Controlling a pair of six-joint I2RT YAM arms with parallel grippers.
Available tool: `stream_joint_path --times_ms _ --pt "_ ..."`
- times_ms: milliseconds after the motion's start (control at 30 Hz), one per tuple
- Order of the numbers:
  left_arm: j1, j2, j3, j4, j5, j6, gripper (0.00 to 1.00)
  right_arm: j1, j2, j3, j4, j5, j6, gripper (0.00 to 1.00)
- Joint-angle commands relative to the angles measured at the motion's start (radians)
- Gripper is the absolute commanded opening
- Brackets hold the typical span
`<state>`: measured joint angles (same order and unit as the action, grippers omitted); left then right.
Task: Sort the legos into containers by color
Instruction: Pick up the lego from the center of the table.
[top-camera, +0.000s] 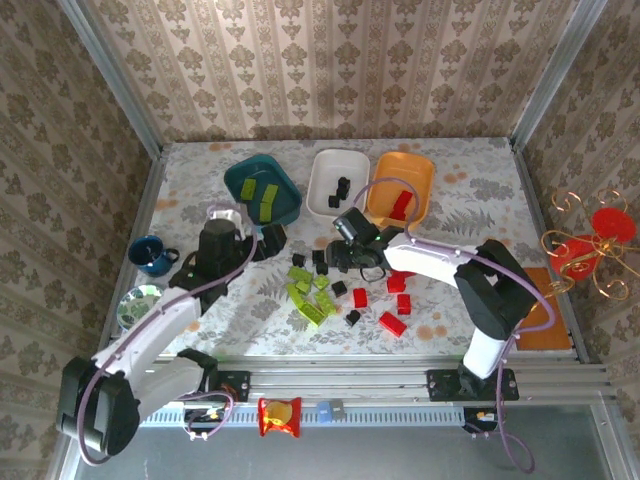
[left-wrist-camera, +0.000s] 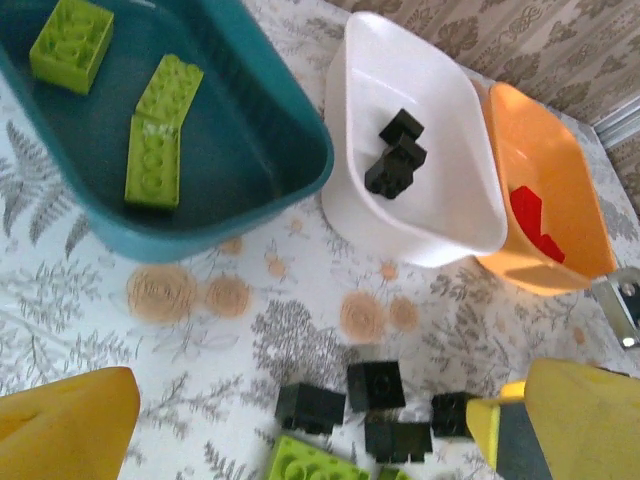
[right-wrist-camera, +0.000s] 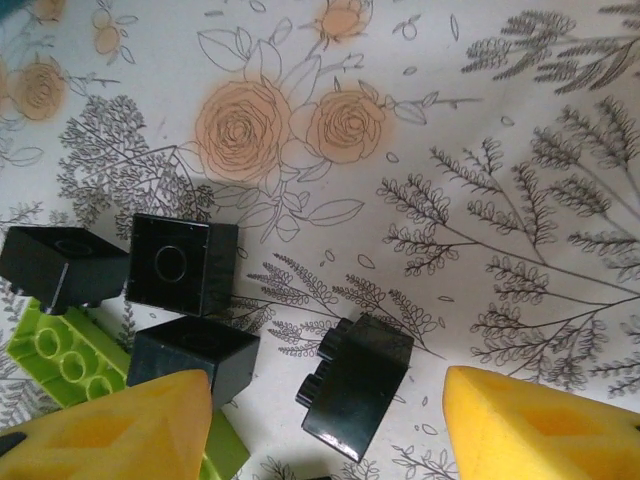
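Right wrist: right fingers (right-wrist-camera: 110, 430) half open, empty, straddling a tipped black lego (right-wrist-camera: 355, 385) on the table (right-wrist-camera: 500, 200). Centre on it, drop, close squarely, clear of neighbouring cubes (right-wrist-camera: 190, 365), then carry to white tray (top-camera: 325, 170), far centre. Left fingers (left-wrist-camera: 60, 430) wide open, empty.

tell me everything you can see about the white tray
The white tray is a shallow rounded-rectangle dish of glossy plastic, flat on the flowered table. It stands between the teal tray and the orange tray, apparently touching the orange one, a gap from the teal. A few black bricks lie clustered inside; the rest of its floor is bare.
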<state>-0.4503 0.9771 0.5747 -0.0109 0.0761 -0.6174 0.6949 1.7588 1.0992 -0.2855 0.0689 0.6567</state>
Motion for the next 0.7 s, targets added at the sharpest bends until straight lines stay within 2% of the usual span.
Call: stream_joint_path --times_ms 0,267,333,400,500,667 --pt "-0.001 -0.070 -0.037 0.013 0.010 -0.027 1.00 0.005 0.041 0.023 -0.017 0.033 0.060 0.62" --pt "0.000 -0.101 -0.086 -0.008 0.017 -0.027 1.00 0.008 0.100 0.024 -0.012 0.034 0.090 0.52" --pt "0.000 -0.098 -0.095 -0.005 0.022 -0.034 1.00 0.008 0.103 0.023 -0.009 0.032 0.088 0.47" --pt "-0.001 -0.094 -0.106 -0.003 0.027 -0.040 1.00 0.005 0.098 0.017 -0.009 0.034 0.082 0.38" --pt "0.000 -0.091 -0.115 -0.003 0.036 -0.045 1.00 -0.005 0.071 -0.001 0.004 0.035 0.063 0.29" --pt "0.000 -0.102 -0.123 -0.029 0.051 -0.046 1.00 -0.030 -0.026 -0.020 -0.008 0.045 -0.005 0.21"
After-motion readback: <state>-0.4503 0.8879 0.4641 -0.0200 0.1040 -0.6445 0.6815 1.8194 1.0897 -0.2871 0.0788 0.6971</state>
